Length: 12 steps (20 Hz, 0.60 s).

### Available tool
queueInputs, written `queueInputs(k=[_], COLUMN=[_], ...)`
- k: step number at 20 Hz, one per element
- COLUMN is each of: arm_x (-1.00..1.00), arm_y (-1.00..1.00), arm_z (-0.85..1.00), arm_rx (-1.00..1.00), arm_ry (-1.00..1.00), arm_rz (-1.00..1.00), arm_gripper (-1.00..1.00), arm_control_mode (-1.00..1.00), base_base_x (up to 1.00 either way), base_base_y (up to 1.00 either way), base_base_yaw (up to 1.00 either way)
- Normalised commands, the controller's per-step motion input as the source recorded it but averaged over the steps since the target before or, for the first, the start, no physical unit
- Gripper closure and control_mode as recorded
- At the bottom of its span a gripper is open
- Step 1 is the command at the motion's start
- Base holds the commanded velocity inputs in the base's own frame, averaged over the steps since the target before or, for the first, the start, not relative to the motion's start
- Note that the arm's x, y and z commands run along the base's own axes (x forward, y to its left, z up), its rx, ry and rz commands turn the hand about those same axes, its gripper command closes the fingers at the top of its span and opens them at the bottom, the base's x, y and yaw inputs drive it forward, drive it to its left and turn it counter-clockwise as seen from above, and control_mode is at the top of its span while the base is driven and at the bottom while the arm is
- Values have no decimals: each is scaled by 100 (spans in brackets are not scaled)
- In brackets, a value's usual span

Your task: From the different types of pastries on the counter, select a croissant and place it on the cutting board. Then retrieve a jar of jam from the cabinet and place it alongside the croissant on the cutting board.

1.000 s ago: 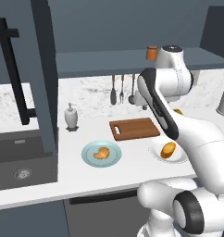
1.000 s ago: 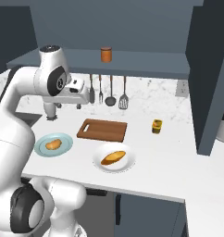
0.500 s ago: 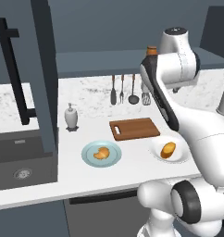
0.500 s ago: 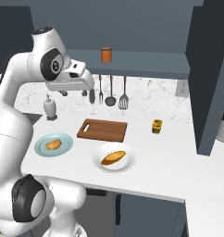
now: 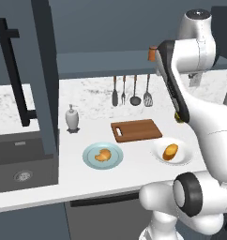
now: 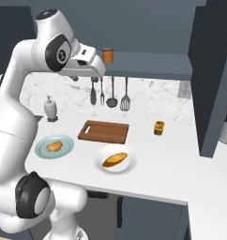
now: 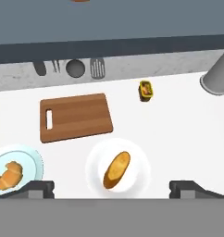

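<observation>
The croissant (image 5: 103, 155) (image 6: 53, 146) (image 7: 7, 175) lies on a round light-blue plate (image 5: 89, 159) (image 6: 41, 151) left of the cutting board (image 5: 136, 130) (image 6: 104, 131) (image 7: 74, 116), which is bare. The oblong bun (image 5: 170, 151) (image 6: 115, 160) (image 7: 116, 170) rests on a white dish in front of the board. The jar of jam (image 5: 153, 53) (image 6: 107, 55) stands on the cabinet shelf (image 6: 148, 63). My gripper (image 7: 112, 189) is open and holds nothing. It hangs high over the counter (image 6: 171, 154), about level with the shelf, looking down on the bun.
A white soap pump bottle (image 5: 72, 118) (image 6: 50, 108) stands at the back left. Utensils (image 5: 132, 91) (image 6: 109, 93) hang on the marbled wall. A small yellow jar (image 6: 158, 127) (image 7: 146, 90) sits right of the board. The open cabinet door (image 5: 45, 75) with black handle (image 5: 14, 70) hangs over the sink (image 5: 21, 159).
The arm has lifted the hand from low over the counter to shelf height, closer to the jar. Pastries, board and jar have stayed put.
</observation>
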Motion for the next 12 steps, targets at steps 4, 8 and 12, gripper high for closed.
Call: queueInputs(k=[4, 8, 12], arm_x=[12, 21, 39], arm_y=[-17, -9, 0], arm_z=[45, 44, 42], arm_rx=[1, 5, 6], arm_ry=[-21, -12, -8], arm_rz=[0, 0, 0], arm_gripper=[-100, -100, -100], arm_control_mode=[-100, -100, -100], base_base_x=[0, 0, 0], base_base_y=[0, 0, 0], base_base_yaw=[0, 0, 0])
